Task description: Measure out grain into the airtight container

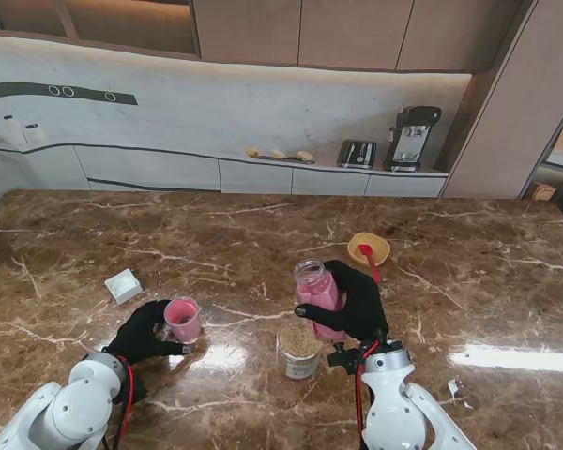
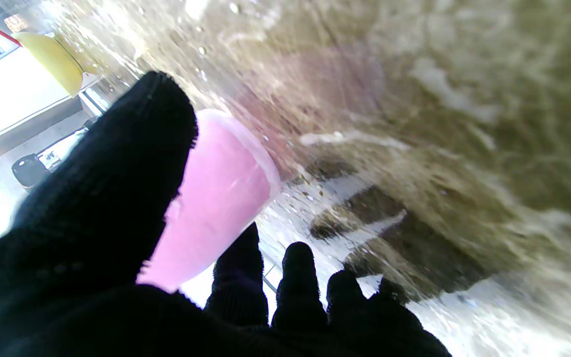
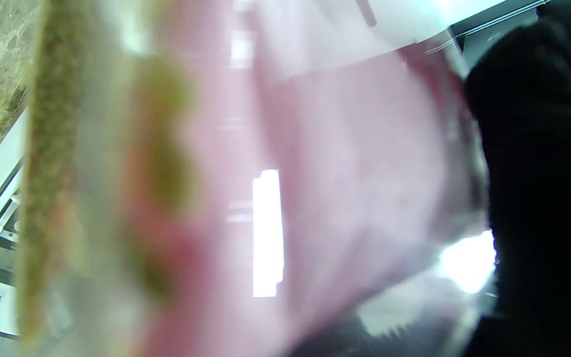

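My right hand (image 1: 359, 302), in a black glove, is shut on a glass jar of pink grain (image 1: 317, 292) and holds it upright well above the table. In the right wrist view the jar (image 3: 315, 188) fills the picture, blurred, with my thumb (image 3: 533, 163) beside it. Right in front of it, nearer to me, stands an open clear container (image 1: 298, 351) holding brownish grain. My left hand (image 1: 143, 333) is open around a small pink cup (image 1: 182, 319) resting low at the table. The cup (image 2: 216, 198) shows between thumb (image 2: 112, 188) and fingers (image 2: 295, 282) in the left wrist view.
A yellow bowl (image 1: 369, 247) with a red spoon (image 1: 369, 261) sits beyond the jar. A small white lid or box (image 1: 123, 285) lies to the left, farther from me than the cup. A small white scrap (image 1: 454, 386) lies on the marble table (image 1: 263, 234) at the right.
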`<act>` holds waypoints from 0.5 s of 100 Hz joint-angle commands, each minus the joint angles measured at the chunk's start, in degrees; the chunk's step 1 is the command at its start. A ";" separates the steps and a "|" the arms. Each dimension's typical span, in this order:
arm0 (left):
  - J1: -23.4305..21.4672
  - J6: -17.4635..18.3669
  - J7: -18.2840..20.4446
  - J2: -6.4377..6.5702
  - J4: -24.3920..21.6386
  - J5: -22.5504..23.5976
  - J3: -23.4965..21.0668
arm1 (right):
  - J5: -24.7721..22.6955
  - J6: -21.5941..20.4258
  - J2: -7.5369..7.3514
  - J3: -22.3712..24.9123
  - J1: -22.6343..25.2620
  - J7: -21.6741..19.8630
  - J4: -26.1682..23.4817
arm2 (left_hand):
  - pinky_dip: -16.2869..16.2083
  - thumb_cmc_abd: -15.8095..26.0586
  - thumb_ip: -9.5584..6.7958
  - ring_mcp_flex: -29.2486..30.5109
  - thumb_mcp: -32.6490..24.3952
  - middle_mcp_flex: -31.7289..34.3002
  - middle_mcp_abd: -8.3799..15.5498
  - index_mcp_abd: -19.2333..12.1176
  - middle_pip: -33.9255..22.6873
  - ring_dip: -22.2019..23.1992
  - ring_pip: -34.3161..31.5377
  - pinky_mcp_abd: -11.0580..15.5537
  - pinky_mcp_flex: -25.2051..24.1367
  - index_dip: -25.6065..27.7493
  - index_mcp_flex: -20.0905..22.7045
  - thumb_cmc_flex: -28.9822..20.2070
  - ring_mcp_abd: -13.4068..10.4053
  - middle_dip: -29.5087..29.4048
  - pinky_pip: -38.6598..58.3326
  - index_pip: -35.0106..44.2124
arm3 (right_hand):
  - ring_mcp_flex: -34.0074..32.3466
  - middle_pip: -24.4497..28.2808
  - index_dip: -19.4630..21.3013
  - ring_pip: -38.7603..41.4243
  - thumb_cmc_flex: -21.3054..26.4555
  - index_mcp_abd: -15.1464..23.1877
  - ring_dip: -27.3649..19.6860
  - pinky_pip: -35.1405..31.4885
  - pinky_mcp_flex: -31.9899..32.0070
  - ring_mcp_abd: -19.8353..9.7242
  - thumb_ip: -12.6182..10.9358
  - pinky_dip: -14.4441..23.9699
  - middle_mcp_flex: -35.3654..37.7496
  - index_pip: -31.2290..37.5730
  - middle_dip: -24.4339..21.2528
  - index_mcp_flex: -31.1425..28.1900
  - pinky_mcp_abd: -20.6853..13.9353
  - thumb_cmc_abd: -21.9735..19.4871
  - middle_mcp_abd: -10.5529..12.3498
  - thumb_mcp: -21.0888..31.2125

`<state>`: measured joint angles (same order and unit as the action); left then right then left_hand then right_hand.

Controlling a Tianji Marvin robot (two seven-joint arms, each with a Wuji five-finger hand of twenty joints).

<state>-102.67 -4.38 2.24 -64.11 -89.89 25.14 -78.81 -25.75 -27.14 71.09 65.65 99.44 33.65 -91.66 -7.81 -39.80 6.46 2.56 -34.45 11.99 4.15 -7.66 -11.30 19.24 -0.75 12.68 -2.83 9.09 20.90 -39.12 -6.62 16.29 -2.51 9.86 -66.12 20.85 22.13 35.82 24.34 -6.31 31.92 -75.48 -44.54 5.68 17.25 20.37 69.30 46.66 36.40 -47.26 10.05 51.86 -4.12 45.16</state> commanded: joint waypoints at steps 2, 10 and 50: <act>-1.22 0.05 0.73 0.60 -0.15 0.57 -0.54 | 0.20 -0.09 0.19 -0.01 0.29 -0.57 0.26 | -1.84 -0.86 0.98 0.20 1.10 -0.51 0.54 -1.44 -0.86 0.84 -1.80 -11.27 1.38 -1.09 -2.06 1.62 4.49 -0.11 3.64 -0.97 | -2.00 3.72 1.58 1.75 14.20 22.29 1.88 -1.19 -0.13 -4.94 -1.98 0.71 3.45 7.93 0.94 -6.38 -1.77 -12.34 8.40 17.32; -1.74 0.48 1.18 0.75 -0.91 1.17 -1.35 | 0.17 -0.18 0.19 -0.01 0.29 -0.59 0.29 | -3.65 -0.93 0.90 0.18 1.18 -0.41 0.59 -1.23 -0.60 1.39 -2.03 -11.16 1.19 -1.21 -1.87 1.41 4.45 -0.33 4.78 -1.09 | -2.02 3.72 1.57 1.74 14.20 22.36 1.88 -1.19 -0.13 -5.02 -1.98 0.72 3.45 7.94 0.94 -6.40 -1.77 -12.31 8.50 17.33; -6.99 5.27 -0.61 0.71 -5.54 4.80 -7.68 | 0.32 0.29 0.12 -0.12 0.24 -0.91 0.40 | -9.78 -0.61 0.89 1.94 0.90 1.28 -0.56 -0.27 -4.08 6.15 -4.71 -11.12 0.79 0.50 0.62 1.56 6.66 0.79 7.27 2.27 | -2.10 3.70 1.46 1.66 14.22 22.20 1.86 -1.19 -0.13 -4.95 -1.99 0.72 3.56 8.02 0.88 -6.48 -1.77 -12.26 8.48 17.36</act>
<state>-108.32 0.34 3.22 -63.49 -94.76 29.46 -85.82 -25.82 -27.25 71.10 65.73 99.42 33.68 -91.58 -16.03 -39.80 6.46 2.82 -34.45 12.31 3.80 -7.66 -13.98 24.42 -3.58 1.65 -1.68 9.05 21.05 -39.12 -1.22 16.37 3.68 10.84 -66.12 20.85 22.13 35.82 24.35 -6.31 31.92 -75.48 -44.54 5.68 17.25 20.37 69.30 46.66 36.40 -47.26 10.05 51.85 -4.12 45.16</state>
